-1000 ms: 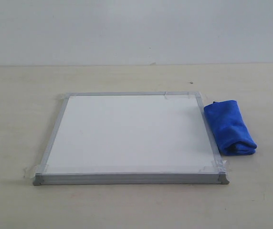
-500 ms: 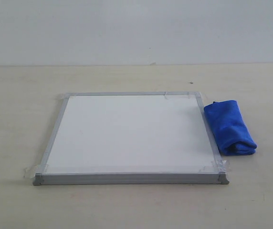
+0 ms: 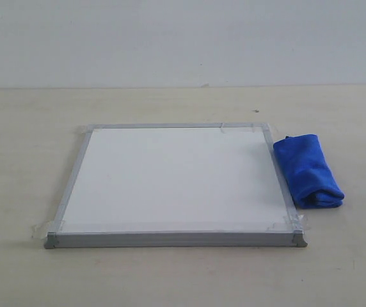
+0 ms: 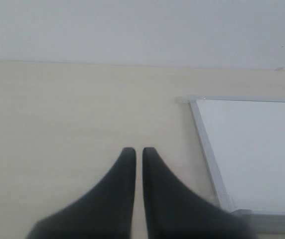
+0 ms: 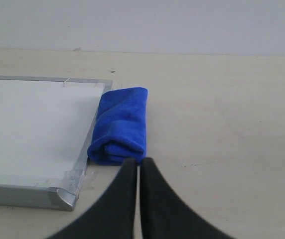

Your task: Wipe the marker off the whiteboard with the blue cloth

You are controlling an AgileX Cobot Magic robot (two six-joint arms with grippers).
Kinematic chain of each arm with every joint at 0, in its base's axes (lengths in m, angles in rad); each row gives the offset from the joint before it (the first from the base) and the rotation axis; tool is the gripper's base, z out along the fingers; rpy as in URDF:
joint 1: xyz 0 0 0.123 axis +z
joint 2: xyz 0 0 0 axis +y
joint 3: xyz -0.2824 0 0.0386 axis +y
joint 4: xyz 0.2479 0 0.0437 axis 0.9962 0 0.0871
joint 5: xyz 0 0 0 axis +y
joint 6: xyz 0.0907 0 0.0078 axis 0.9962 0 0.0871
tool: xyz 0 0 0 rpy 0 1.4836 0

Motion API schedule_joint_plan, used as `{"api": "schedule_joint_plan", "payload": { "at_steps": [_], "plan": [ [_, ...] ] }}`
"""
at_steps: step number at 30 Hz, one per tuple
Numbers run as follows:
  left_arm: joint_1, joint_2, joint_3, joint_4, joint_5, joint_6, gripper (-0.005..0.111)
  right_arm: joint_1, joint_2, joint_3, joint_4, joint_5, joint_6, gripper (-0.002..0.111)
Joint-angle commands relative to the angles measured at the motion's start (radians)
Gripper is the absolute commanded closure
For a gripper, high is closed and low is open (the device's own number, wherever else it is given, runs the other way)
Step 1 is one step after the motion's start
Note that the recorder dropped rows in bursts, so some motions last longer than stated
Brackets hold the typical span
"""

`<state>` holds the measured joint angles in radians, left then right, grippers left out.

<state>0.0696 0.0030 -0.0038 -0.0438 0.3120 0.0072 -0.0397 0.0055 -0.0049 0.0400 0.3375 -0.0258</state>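
Observation:
The whiteboard (image 3: 173, 182) lies flat on the table, silver-framed, with clear tape at its corners. No red marker line shows on its white face in any view. The blue cloth (image 3: 307, 169) lies folded on the table just off the board's right edge. Neither arm appears in the exterior view. In the right wrist view my right gripper (image 5: 138, 160) is shut and empty, its tips just short of the cloth (image 5: 120, 124). In the left wrist view my left gripper (image 4: 139, 151) is shut and empty, over bare table beside the board's left edge (image 4: 205, 144).
A light wooden table (image 3: 29, 160) carries everything, and a plain pale wall (image 3: 183, 38) stands behind it. Bare table surrounds the board on all sides but the right, where the cloth lies.

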Motion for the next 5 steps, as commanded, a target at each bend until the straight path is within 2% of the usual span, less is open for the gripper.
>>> {"api": "schedule_joint_plan", "payload": {
  "at_steps": [1, 5],
  "plan": [
    [0.001, -0.003, 0.004, 0.003, -0.008, 0.0, 0.102, 0.003, -0.005, 0.005, -0.003, -0.004, 0.0, 0.108],
    [0.001, -0.003, 0.004, 0.003, -0.008, 0.0, 0.102, 0.003, -0.005, 0.005, -0.003, -0.004, 0.0, 0.108]
  ]
}}
